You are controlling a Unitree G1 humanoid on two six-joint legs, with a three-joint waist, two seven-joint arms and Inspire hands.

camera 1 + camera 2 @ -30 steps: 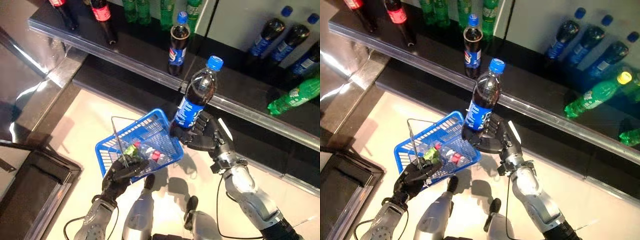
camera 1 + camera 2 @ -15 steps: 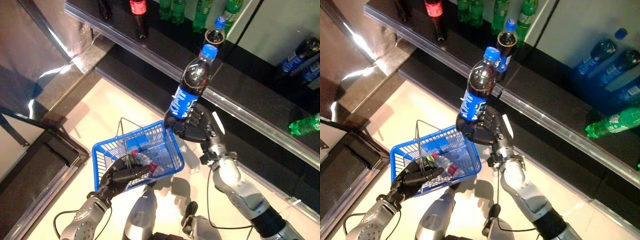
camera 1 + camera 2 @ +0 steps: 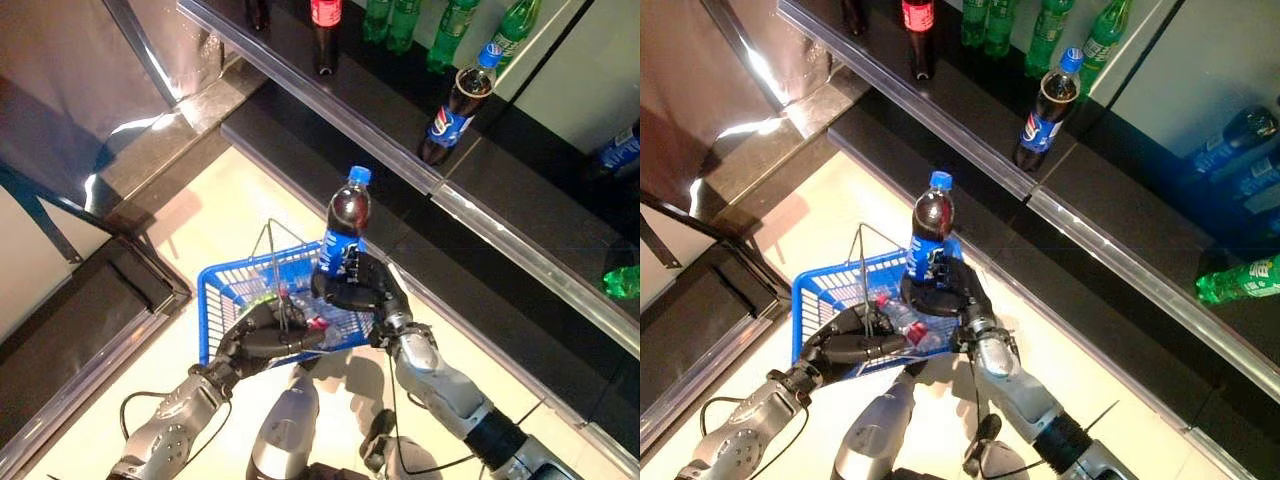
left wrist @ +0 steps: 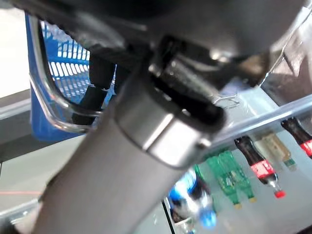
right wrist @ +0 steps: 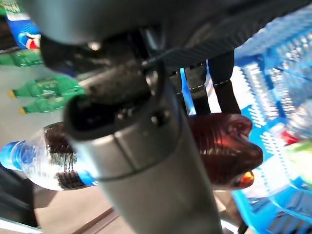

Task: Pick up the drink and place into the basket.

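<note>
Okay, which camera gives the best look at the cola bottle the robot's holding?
The right eye view: the whole cola bottle stands upright in the right hand over the blue basket. The left eye view matches. The right wrist view shows it partly hidden, the left wrist view too.

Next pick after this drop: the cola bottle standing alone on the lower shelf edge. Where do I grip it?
Take the cola bottle round its labelled middle, coming from the open aisle side. It stands upright at the shelf lip with green bottles behind, so the front is free. The right hand holds the held bottle low the same way.
</note>
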